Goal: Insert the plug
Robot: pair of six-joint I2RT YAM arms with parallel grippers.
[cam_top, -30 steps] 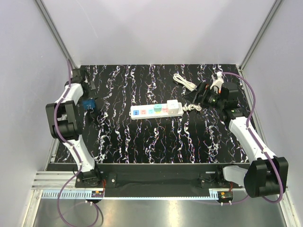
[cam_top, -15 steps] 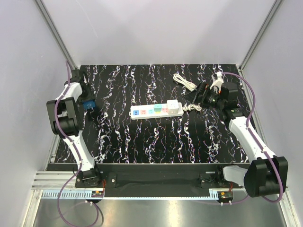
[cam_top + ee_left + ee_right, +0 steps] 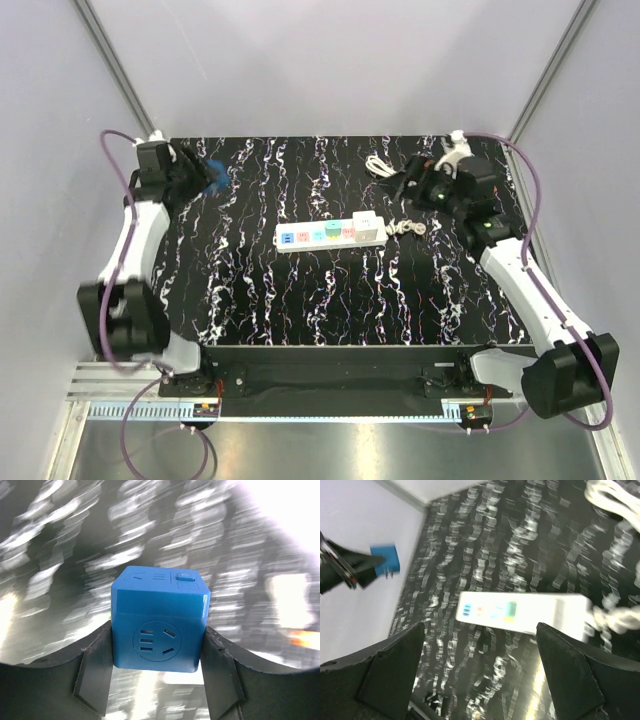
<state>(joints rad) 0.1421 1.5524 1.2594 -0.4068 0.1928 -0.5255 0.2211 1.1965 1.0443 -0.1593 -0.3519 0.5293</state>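
The plug (image 3: 160, 625) is a blue cube with socket holes on its near face. My left gripper (image 3: 157, 635) is shut on it, one black finger (image 3: 95, 670) pressed against each side. From above, the plug (image 3: 212, 175) hangs over the table's back left corner in the left gripper (image 3: 205, 178). The white power strip (image 3: 330, 233) with coloured sockets lies flat at mid-table. My right gripper (image 3: 405, 180) hovers at the back right, open and holding nothing. In the right wrist view the power strip (image 3: 520, 612) lies beyond the open right gripper (image 3: 480, 630), and the plug (image 3: 385, 560) shows far left.
A white coiled cable (image 3: 382, 166) lies at the back right beside the right gripper, and the strip's cord (image 3: 405, 228) bunches at its right end. Grey walls and metal posts (image 3: 110, 60) close in the black marbled table (image 3: 330, 300) on three sides.
My left gripper closed on the blue plug at the table's left edge, lifted it and swung it toward the back left corner. The right arm shifted slightly backward, still open.
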